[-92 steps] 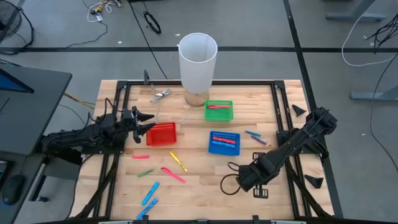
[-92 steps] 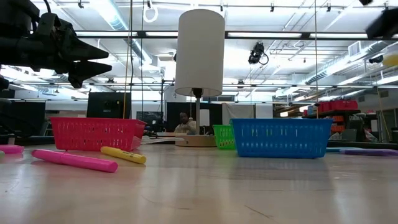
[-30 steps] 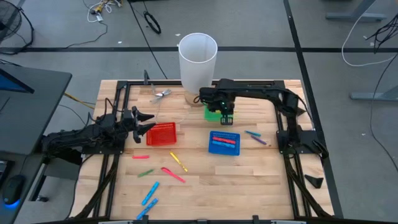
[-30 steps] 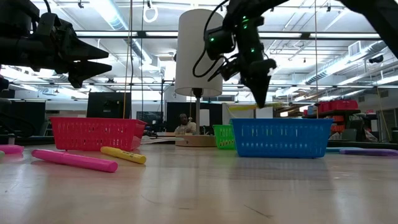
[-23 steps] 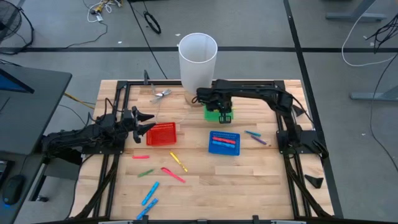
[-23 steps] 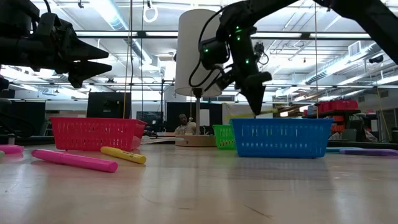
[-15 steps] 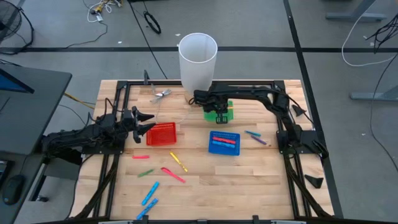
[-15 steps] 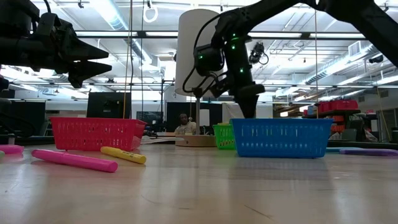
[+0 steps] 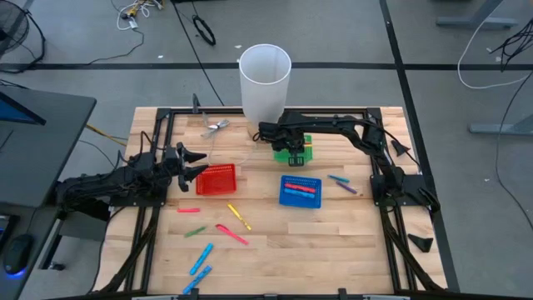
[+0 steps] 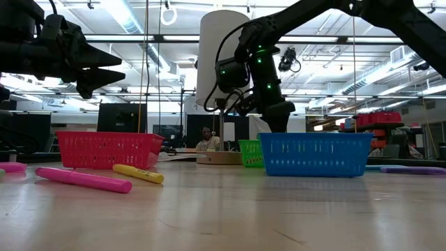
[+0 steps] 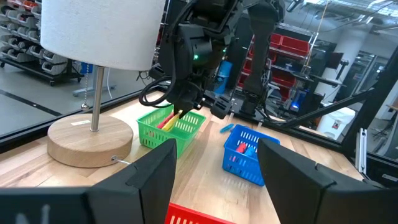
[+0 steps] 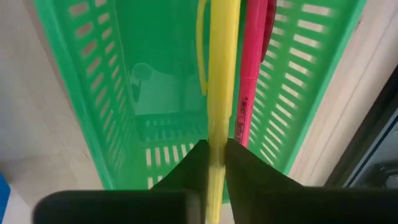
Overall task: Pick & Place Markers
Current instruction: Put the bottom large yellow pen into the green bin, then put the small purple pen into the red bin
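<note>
Your right gripper [image 12: 214,163] hangs inside the green basket [image 9: 306,147] near the table's far edge, fingers pinched onto a yellow marker [image 12: 222,68], low enough to drop it without a bounce. The marker runs straight out from between the fingertips, lying alongside a red marker [image 12: 255,62] already in the basket. Your left gripper [image 9: 193,162] waits spread wide and empty over the red basket [image 9: 216,180], toward the table's left edge.

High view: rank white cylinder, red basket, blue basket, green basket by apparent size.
1. white cylinder, though it stands taller, nearer the camera.
2. red basket and blue basket: alike.
3. green basket: mostly hidden by the right arm, unsure.
</note>
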Motion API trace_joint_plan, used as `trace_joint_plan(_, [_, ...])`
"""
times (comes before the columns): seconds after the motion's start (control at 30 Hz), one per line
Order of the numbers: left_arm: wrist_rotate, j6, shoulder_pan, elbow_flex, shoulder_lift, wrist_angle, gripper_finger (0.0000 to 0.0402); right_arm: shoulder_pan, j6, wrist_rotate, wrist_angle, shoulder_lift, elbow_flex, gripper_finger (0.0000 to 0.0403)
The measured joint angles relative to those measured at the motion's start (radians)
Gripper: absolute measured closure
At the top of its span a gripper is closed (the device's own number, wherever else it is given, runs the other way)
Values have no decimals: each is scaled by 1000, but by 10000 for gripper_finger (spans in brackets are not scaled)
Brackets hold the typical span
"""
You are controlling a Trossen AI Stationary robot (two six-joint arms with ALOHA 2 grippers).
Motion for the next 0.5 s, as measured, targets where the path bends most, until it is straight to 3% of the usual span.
trace_joint_plan(0.27, [0, 0, 0, 0, 0, 0, 170, 0, -3, 0, -4, 0, 0, 287])
trace_joint_plan(0.5, [0, 0, 0, 0, 0, 0, 170, 0, -3, 0, -4, 0, 0, 256])
